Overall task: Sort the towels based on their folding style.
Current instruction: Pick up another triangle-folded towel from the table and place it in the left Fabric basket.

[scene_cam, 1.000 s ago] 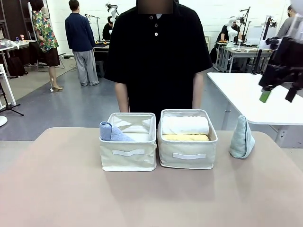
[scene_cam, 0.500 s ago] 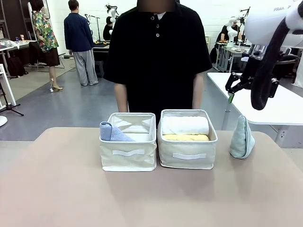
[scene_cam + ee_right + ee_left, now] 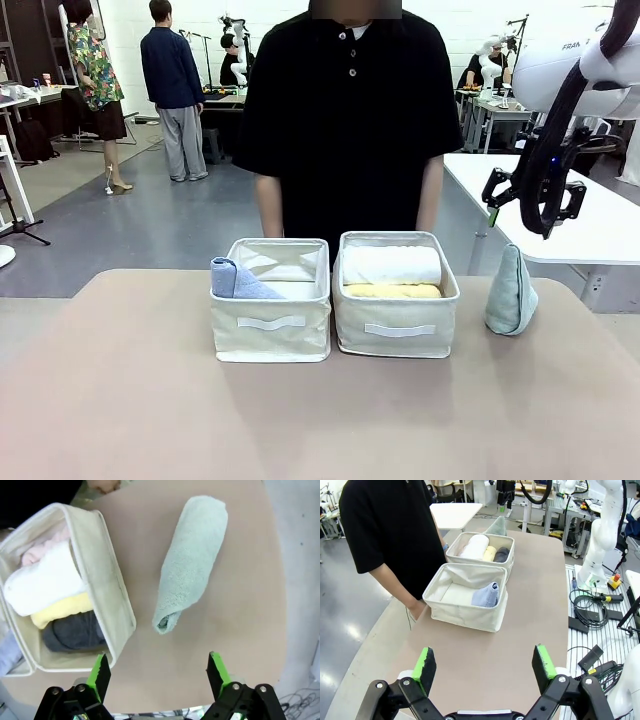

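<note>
**Right gripper** (image 3: 159, 672): the jaws are at full spread, with the green pads well apart at the lower left and lower right of the right wrist view. It holds nothing, and neither pad touches anything. In the front view the gripper hangs in the upper right of the frame, above the pale teal towel (image 3: 511, 292) and clear of it.

**Left gripper** (image 3: 484, 662): the jaws are likewise at full spread along the bottom edge of the left wrist view. The gripper is empty, above bare table (image 3: 520, 630), and well apart from both bins.

**Towel positions, front view:**
- Pale teal towel: a roll lying on the table at centre right of the frame. It is just beside the right bin (image 3: 395, 340) and does not touch it.
- Lavender-blue towel (image 3: 235, 280): in the left bin (image 3: 270, 340), against its left wall.
- White towel (image 3: 390, 265) and yellow towel (image 3: 392, 291): rolled and lying side by side in the right bin, with the white one farther back.

**Right wrist view, left of frame:** the right bin holds, from top to bottom, the pink towel (image 3: 37, 550), the white towel, the yellow towel and the dark grey towel (image 3: 72, 632). They are packed touching one another.

A person (image 3: 345, 130) stands behind the bins at the top centre of the front view.
</note>
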### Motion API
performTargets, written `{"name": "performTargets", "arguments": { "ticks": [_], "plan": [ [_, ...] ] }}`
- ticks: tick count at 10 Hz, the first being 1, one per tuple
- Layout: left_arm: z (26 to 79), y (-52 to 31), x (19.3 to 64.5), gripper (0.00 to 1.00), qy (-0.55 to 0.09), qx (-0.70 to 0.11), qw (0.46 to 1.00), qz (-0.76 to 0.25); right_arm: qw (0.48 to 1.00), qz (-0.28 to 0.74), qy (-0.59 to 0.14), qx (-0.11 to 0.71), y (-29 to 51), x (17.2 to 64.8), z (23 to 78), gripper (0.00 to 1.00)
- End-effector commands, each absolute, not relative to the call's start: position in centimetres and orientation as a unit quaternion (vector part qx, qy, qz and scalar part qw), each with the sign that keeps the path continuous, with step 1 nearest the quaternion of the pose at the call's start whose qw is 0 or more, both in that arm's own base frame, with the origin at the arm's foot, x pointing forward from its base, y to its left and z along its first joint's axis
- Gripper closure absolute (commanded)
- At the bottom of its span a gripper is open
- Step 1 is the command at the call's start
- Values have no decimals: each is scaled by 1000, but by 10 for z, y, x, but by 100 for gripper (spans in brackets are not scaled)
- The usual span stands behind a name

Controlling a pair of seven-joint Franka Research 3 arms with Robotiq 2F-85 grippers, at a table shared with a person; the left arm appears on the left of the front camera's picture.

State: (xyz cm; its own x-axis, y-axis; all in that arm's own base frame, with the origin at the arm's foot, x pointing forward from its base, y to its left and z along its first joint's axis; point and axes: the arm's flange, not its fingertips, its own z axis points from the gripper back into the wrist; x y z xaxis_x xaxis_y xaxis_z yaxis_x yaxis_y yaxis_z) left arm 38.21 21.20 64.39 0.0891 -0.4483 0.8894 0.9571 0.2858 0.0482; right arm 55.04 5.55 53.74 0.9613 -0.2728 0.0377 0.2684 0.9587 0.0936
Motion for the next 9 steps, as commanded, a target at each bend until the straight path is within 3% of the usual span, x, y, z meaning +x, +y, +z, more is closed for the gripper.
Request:
{"name": "performTargets", "arguments": {
  "ticks": [1, 5, 9],
  "plan": [
    [645, 213, 382, 0, -438, -295, 667, -526, 989, -135, -31, 44, 58, 546, 541, 0],
    [645, 213, 382, 0, -438, -295, 667, -526, 989, -135, -29, 44, 57, 549, 542, 0],
    [645, 213, 382, 0, -438, -295, 667, -526, 985, -170, -23, 17, 64, 575, 501, 0]
  ]
}}
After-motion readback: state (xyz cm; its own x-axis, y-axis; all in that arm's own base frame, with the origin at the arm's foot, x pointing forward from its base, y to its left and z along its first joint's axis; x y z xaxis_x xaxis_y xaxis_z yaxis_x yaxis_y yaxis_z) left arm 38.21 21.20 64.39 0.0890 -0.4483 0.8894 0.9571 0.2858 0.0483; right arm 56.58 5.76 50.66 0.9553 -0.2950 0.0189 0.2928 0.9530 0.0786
